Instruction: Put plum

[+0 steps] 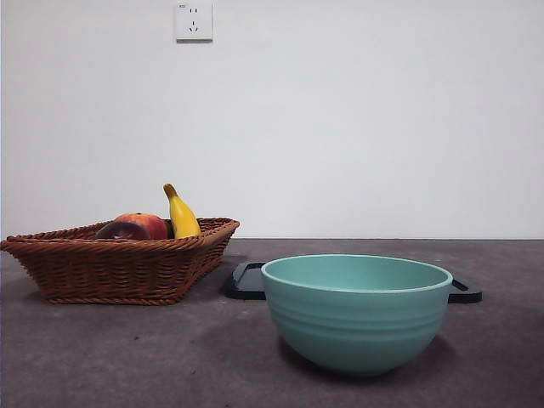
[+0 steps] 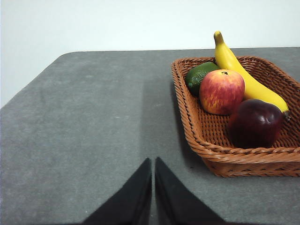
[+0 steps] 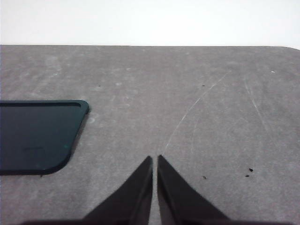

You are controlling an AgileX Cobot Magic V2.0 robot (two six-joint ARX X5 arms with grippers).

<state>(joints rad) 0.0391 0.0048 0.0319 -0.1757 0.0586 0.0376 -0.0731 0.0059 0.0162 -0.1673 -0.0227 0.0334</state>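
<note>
- Front view: the plum point(image 1: 121, 230) lies low in the basket point(image 1: 119, 268), its dark top just showing over the woven rim, touching the peach point(image 1: 146, 224) with the banana point(image 1: 181, 214) just beside. The green bowl point(image 1: 357, 311) stands well apart, in front of a black tray point(image 1: 248, 281). No arm shows here. Risk: a reach coming in low could catch the rim and shove the basket

- Left wrist view: the left gripper point(image 2: 153, 187) hangs over bare table point(image 2: 93, 122), its jaws pressed nearly together and holding nothing. The plum point(image 2: 255, 123) sits in the near corner of the basket point(image 2: 197, 131), against the peach point(image 2: 221, 91) and the banana point(image 2: 243, 77); a lime point(image 2: 199, 77) lies behind. Risk: jaws this narrow would knock the plum rather than straddle it, and the glossy skin may slip

- Right wrist view: the right gripper point(image 3: 154, 187) is likewise closed and empty, near the tray point(image 3: 37, 136); no plum in sight
</note>
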